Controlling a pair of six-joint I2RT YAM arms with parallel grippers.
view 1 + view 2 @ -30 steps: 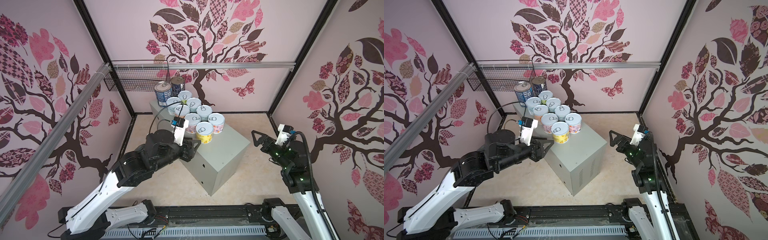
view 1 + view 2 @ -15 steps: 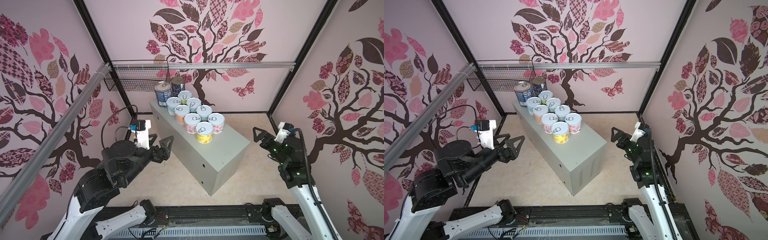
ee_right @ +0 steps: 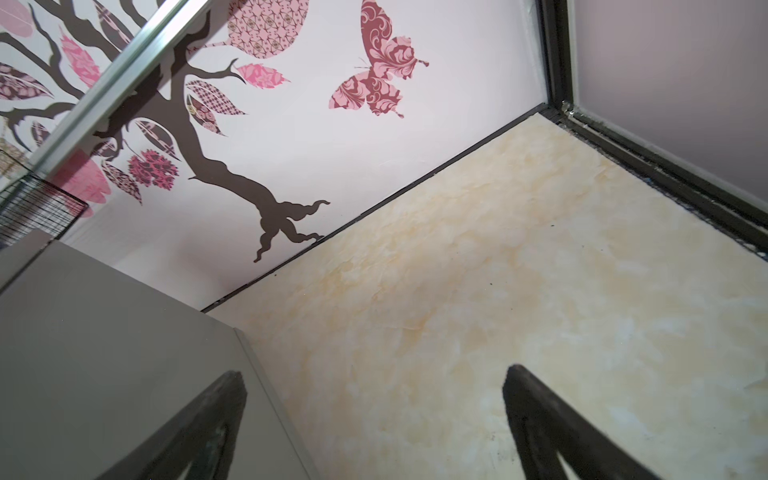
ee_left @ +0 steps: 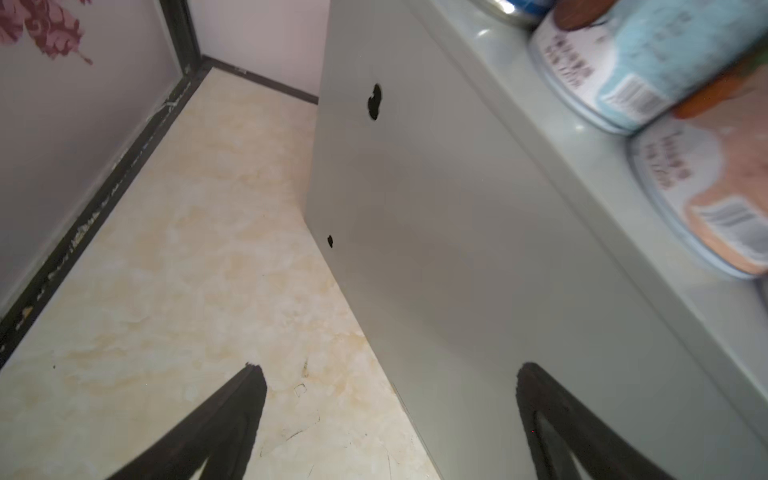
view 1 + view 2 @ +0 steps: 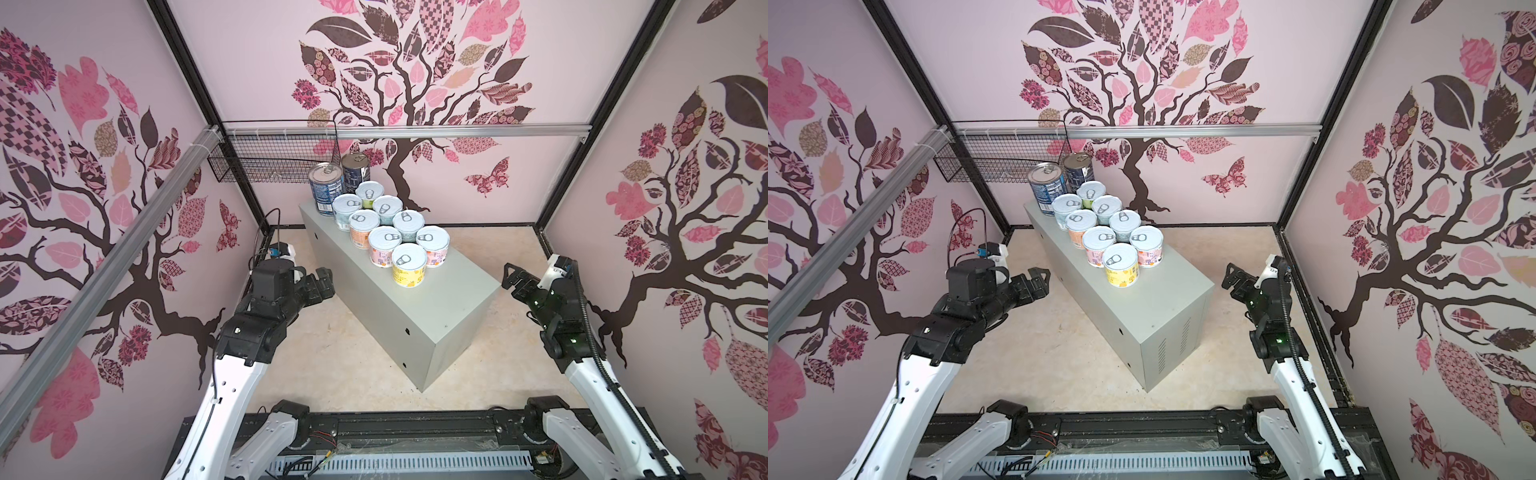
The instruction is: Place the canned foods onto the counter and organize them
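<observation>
All ten canned foods (image 5: 385, 237) stand clustered on the worktop (image 5: 451, 301), ahead of and between the left pincer (image 5: 326, 280) and right pincer (image 5: 510, 279), both released and empty. Placing appears complete; next calls only for drawing back and lowering both arms.

Pink tree-decal walls (image 5: 457, 187), beige marbled floor (image 5: 340, 365), black wire basket (image 5: 270, 162).
</observation>
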